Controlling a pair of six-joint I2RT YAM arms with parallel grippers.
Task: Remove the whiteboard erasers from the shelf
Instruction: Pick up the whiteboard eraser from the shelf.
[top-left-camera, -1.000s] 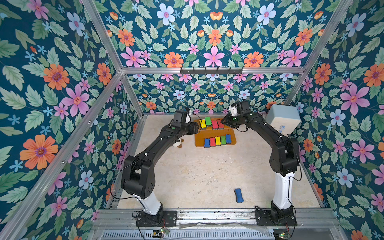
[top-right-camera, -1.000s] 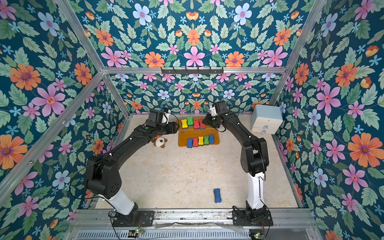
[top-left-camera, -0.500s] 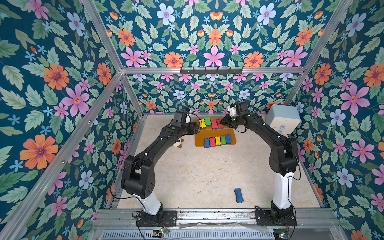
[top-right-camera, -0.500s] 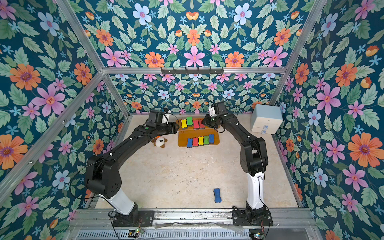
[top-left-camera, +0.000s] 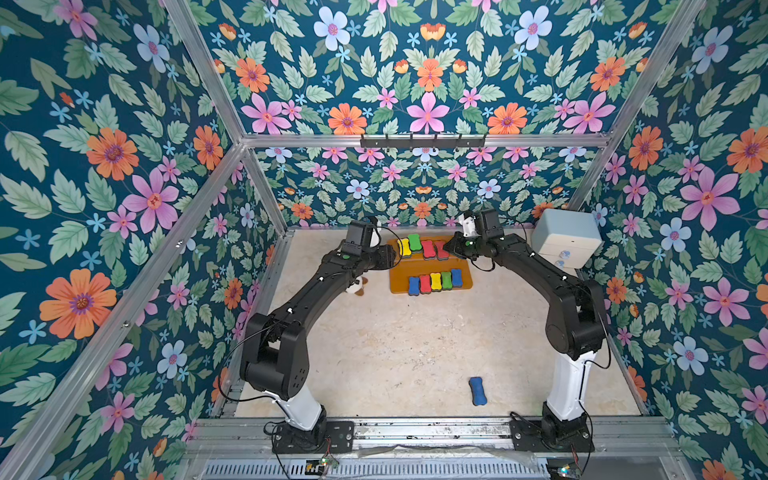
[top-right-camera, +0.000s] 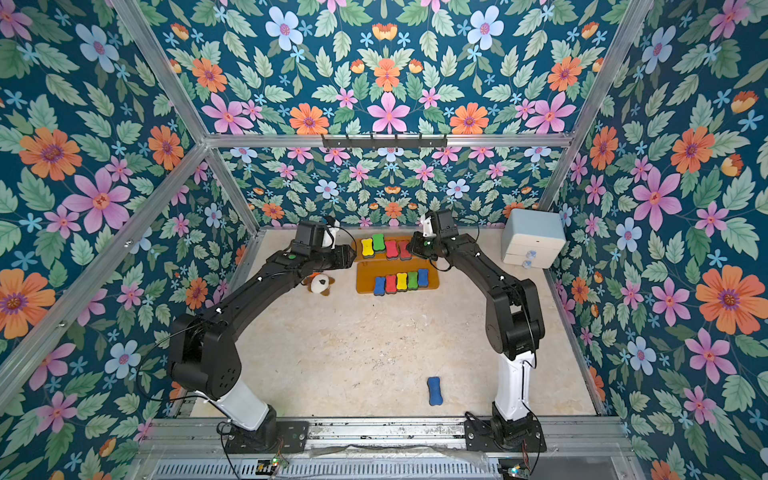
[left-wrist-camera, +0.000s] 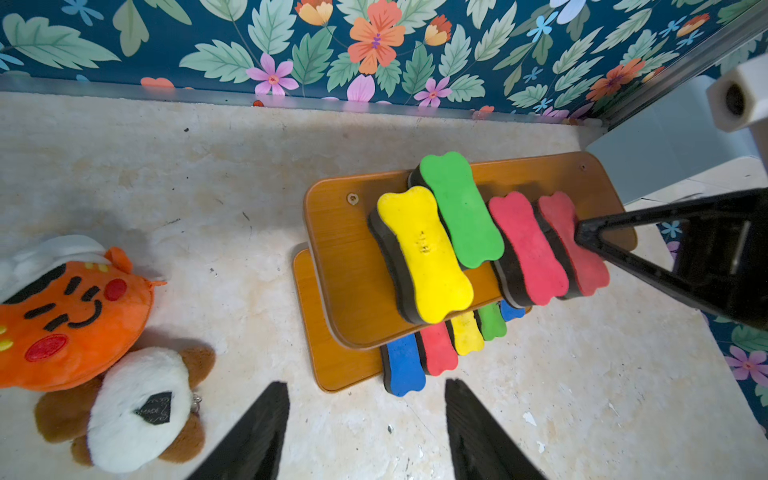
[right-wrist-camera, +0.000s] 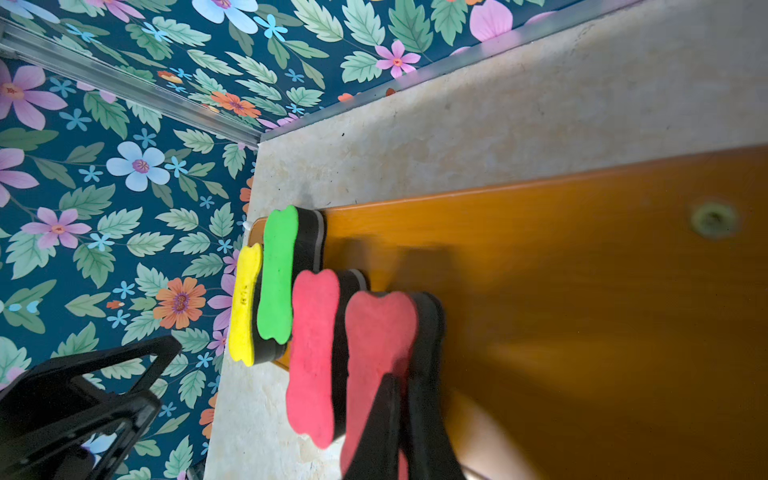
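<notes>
The shelf (top-left-camera: 398, 277) (left-wrist-camera: 345, 249) stands at the back of the floor. On its upper board lie yellow (left-wrist-camera: 424, 257), green (left-wrist-camera: 461, 212) and two red erasers. Its lower board carries a row of several erasers (top-left-camera: 434, 281) (top-right-camera: 401, 281). My right gripper (right-wrist-camera: 400, 415) (top-left-camera: 448, 249) is shut on the edge of the end red eraser (right-wrist-camera: 378, 332) (left-wrist-camera: 584, 270), fingers nearly together. My left gripper (left-wrist-camera: 368, 390) (top-right-camera: 351, 258) hangs part open just off the left end of the shelf, beside the upper board's yellow eraser, holding nothing. Another blue eraser (top-left-camera: 478, 390) (top-right-camera: 434, 390) lies on the floor near the front.
An orange plush toy (left-wrist-camera: 70, 316) and a brown-white plush toy (left-wrist-camera: 133, 407) (top-right-camera: 320, 284) lie left of the shelf, under my left arm. A pale blue-white drawer box (top-left-camera: 567, 237) stands at the back right corner. The flowered back wall runs close behind the shelf.
My right gripper has closed on the end red eraser and edged slightly to the right. The left arm and the other erasers have not moved.
</notes>
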